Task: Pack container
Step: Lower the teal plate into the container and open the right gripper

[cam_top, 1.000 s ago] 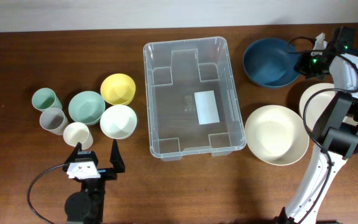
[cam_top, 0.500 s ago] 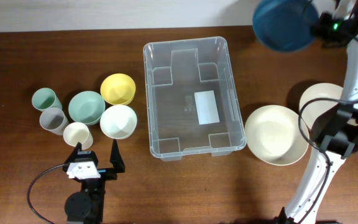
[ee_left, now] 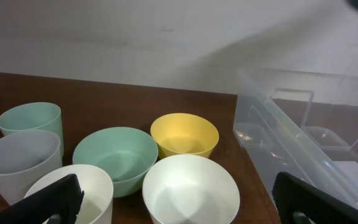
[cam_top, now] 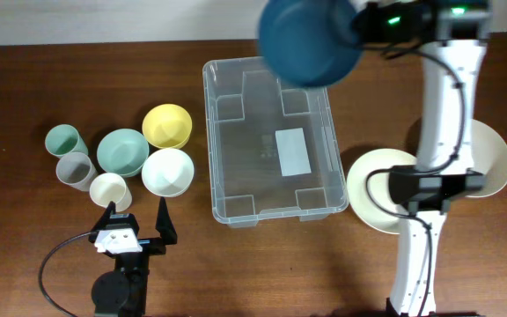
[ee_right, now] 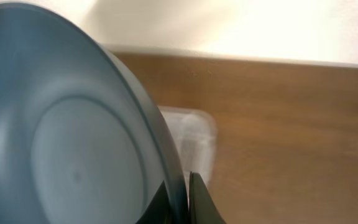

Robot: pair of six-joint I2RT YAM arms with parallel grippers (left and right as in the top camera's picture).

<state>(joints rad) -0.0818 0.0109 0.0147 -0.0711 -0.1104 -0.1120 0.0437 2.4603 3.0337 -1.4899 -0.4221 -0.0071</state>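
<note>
Container: large clear plastic rectangular bin (cam_top: pixel 210 132), mid-table, white label (cam_top: pixel 291 151) on its base.
Right gripper (cam_top: pixel 359 24): clamped on the rim of a dark blue round plastic bowl (cam_top: pixel 311 40), held in the air over the bin's 1 o'clock corner.
Left gripper (cam_top: pixel 136 225): jaws spread wide, holding nothing, at the bin's 7 o'clock.
Neighbours: yellow round bowl (cam_top: pixel 166 125) and white round bowl (cam_top: pixel 166 171), at the bin's 9 o'clock.

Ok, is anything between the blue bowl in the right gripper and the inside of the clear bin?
Nothing visible. The blue bowl, clamped by its rim in the right gripper, hangs above the far end of the container. The container holds nothing; only the white label on its base shows.
</note>
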